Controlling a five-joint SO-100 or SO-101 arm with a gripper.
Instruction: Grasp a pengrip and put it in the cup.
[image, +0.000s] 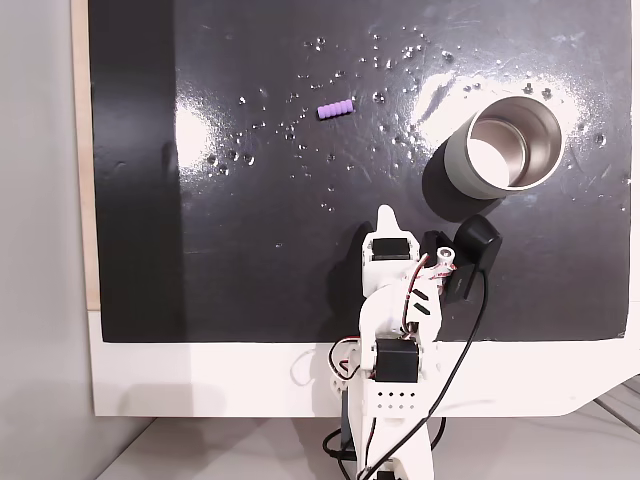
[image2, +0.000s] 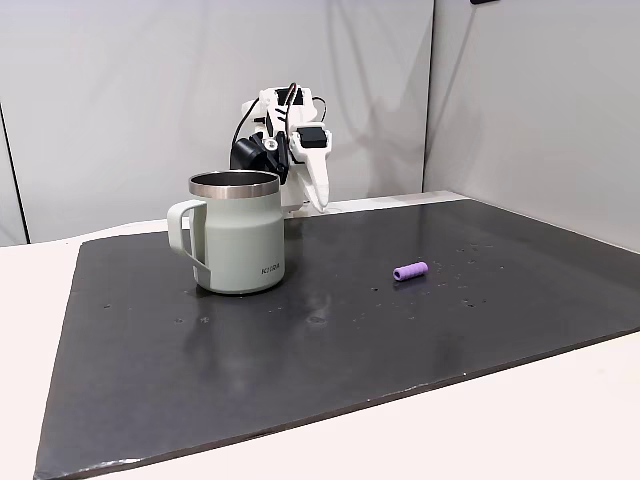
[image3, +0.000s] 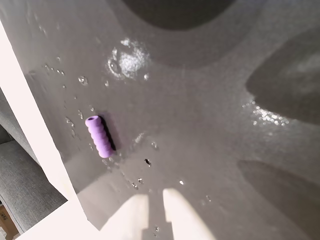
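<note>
While you read the wrist view, note the two white fingertips (image3: 137, 212) at the bottom edge: only a thin gap separates them, so the gripper (image3: 156, 200) stands nearly closed and holds nothing. The pengrip (image3: 98, 136) lies up and left of those tips on the dark mat (image3: 210, 115), well apart from them, with one open end turned toward the top of the picture.

When you check the fixed view from above, locate the pengrip (image: 335, 109) near the top centre of the mat (image: 260, 250), lying roughly crosswise. The cup (image: 503, 143) stands upright to its right, well apart from it. The gripper (image: 387, 214) points up the picture from the arm (image: 395, 330) at the bottom edge, below both items and touching neither.

From the side fixed view, confirm that the cup (image2: 235, 232) stands upright on the mat (image2: 330, 340), handle to the left. The pengrip (image2: 410, 271) rests flat to its right. The gripper (image2: 318, 195) hangs behind the cup, tips pointing down above the mat's far edge.
</note>
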